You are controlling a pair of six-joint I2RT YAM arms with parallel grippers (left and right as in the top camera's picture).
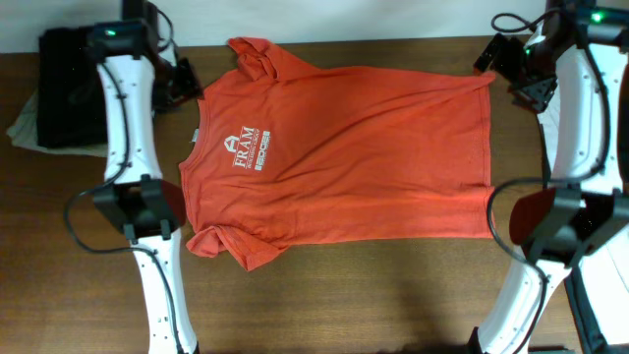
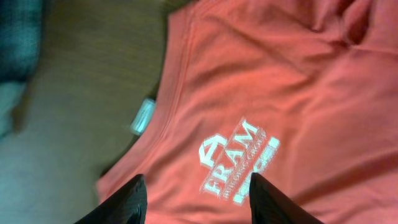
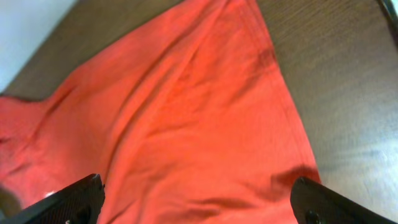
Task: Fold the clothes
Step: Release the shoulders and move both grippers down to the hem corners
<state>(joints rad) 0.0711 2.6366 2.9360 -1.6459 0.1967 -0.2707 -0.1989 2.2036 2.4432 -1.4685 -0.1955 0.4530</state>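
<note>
At 9 o'clock on the table (image 1: pixel 393 285), beyond the left arm, lies a dark pile of cloth (image 1: pixel 69 88). I leave it alone.

The left gripper (image 2: pixel 198 200) hovers at about 10 o'clock of the T-shirt (image 1: pixel 364 157), over the collar (image 2: pixel 177 81). Its fingers (image 2: pixel 127 202) stand half open and hold nothing. The white logo (image 2: pixel 239 162) shows between them, and a small white label (image 2: pixel 143 115) sticks out at the neck.

The shirt lies spread flat across the middle of the table, logo side up. The collar points to 9 o'clock and the hem (image 1: pixel 488 147) to 3 o'clock. One sleeve (image 1: pixel 254 54) is bunched at 11 o'clock and the other sleeve (image 1: pixel 231 246) is rumpled at 7 o'clock.

I judge the shirt to be light, limp knit. It will sag and drag along the wood, and a single layer could slip out of a shallow pinch. I would grip it at the doubled seams, at the shoulder beside the collar and at a hem corner, and lift both ends together so that the fold falls straight.

The right gripper (image 3: pixel 199 202) hangs over the hem end at about 2 o'clock. Its fingers (image 3: pixel 78 196) are spread wide and empty, with the cloth below them creased.
</note>
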